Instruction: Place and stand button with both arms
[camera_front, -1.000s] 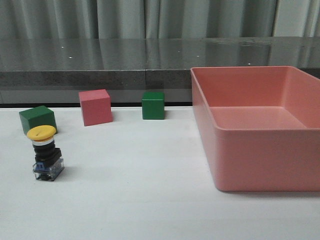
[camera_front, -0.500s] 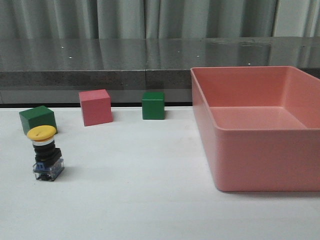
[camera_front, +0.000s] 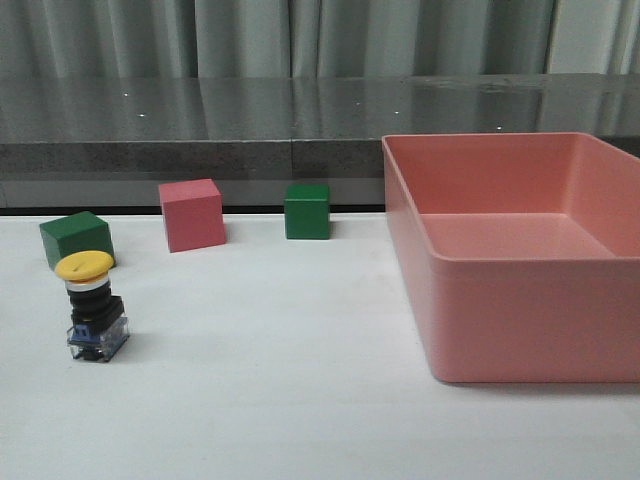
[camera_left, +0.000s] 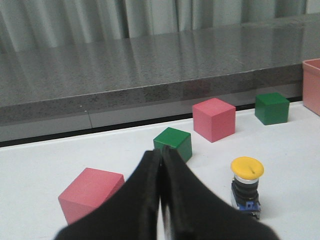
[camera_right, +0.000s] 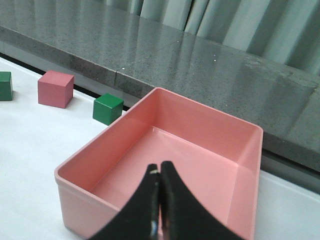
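Note:
The button stands upright on the white table at the left, yellow cap up, blue and clear base down. It also shows in the left wrist view. My left gripper is shut and empty, above the table, apart from the button. My right gripper is shut and empty, above the near part of the pink bin. Neither arm shows in the front view.
The pink bin fills the right side. A green cube sits just behind the button, a pink cube and another green cube farther back. A second pink cube lies near my left gripper. A dark ledge runs along the back.

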